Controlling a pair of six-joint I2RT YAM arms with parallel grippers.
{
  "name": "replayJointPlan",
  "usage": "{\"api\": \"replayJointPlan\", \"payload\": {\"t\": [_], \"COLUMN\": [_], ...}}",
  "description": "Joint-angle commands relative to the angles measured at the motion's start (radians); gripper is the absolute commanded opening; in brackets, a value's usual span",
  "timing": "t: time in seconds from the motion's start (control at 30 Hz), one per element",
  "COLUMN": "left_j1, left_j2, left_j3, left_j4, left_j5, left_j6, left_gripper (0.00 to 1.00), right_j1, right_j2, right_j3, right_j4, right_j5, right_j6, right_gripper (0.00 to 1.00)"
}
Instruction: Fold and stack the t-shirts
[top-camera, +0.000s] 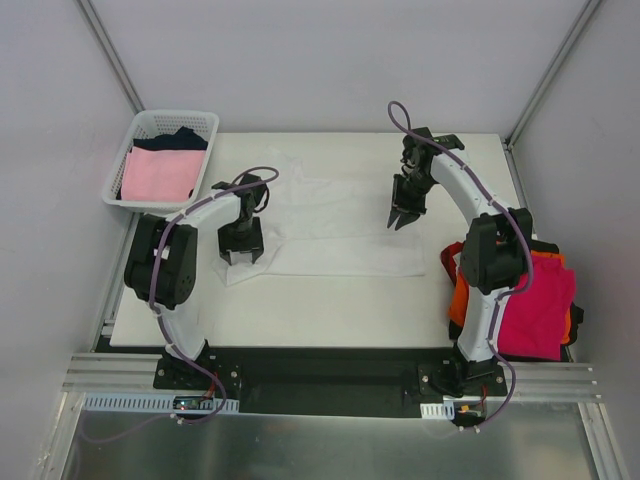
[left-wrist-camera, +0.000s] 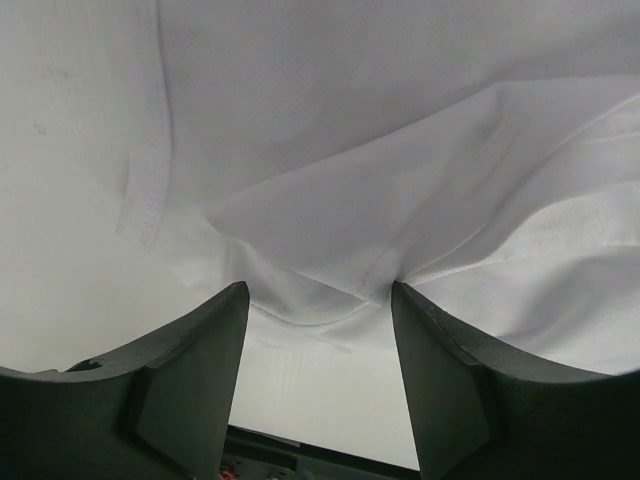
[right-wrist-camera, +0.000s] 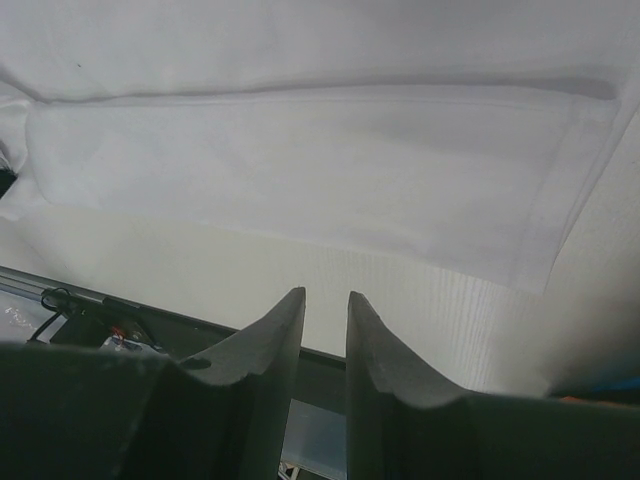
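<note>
A white t-shirt (top-camera: 335, 225) lies spread across the middle of the table. My left gripper (top-camera: 240, 245) is low over its near left corner. In the left wrist view the jaws (left-wrist-camera: 320, 290) stand open, with a raised fold of the white shirt (left-wrist-camera: 400, 150) just beyond the fingertips. My right gripper (top-camera: 403, 215) hovers above the shirt's right part. Its fingers (right-wrist-camera: 325, 295) are almost together with nothing between them, and the shirt's flat hem (right-wrist-camera: 300, 160) lies beyond. A magenta-red shirt (top-camera: 535, 300) lies folded on an orange one (top-camera: 458, 300) at the right edge.
A white lattice basket (top-camera: 140, 130) at the back left holds a pale pink shirt (top-camera: 160, 172) and a navy one (top-camera: 180, 140). Bare table (top-camera: 300, 310) runs in front of the white shirt. Grey walls close in on both sides.
</note>
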Motion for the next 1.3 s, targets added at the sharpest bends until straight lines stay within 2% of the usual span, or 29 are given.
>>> {"api": "replayJointPlan", "payload": {"t": [0.0,0.07,0.1,0.2,0.3,0.7,0.9,1.03,1.17,1.27], "left_j1": [-0.002,0.005,0.007,0.018,0.021,0.021,0.021,0.021,0.021,0.021], "left_j2": [0.012,0.019,0.02,0.025,0.023,0.015,0.022,0.042,0.039,0.022], "left_j3": [0.004,0.014,0.015,0.018,0.03,0.083,0.096,0.115,0.136,0.155], "left_j4": [0.017,0.019,0.019,0.017,0.016,-0.029,-0.084,-0.119,-0.118,-0.069], "left_j5": [0.002,-0.003,-0.004,-0.01,-0.009,-0.013,-0.088,-0.136,-0.087,0.022], "left_j6": [0.027,0.039,0.043,0.053,0.061,0.044,0.024,0.007,0.006,0.035], "left_gripper": [0.59,0.55,0.43,0.27,0.2,0.25,0.35,0.35,0.34,0.34], "right_j1": [-0.002,-0.002,-0.002,0.001,0.002,0.009,0.009,0.009,0.009,0.009], "right_j2": [-0.011,-0.009,-0.009,-0.003,0.002,0.018,0.02,0.023,0.02,0.018], "right_j3": [0.009,0.012,0.011,0.015,0.015,0.023,0.018,0.02,0.017,0.017], "right_j4": [-0.022,-0.024,-0.022,-0.024,-0.024,-0.025,-0.021,-0.019,-0.019,-0.018], "right_j5": [-0.014,-0.014,-0.014,-0.017,-0.019,-0.031,-0.037,-0.04,-0.042,-0.04], "right_j6": [-0.011,-0.011,-0.009,-0.009,-0.008,-0.011,-0.012,-0.014,-0.014,-0.014], "right_gripper": [0.27,0.27,0.27,0.27,0.27,0.27,0.27,0.27,0.27,0.27]}}
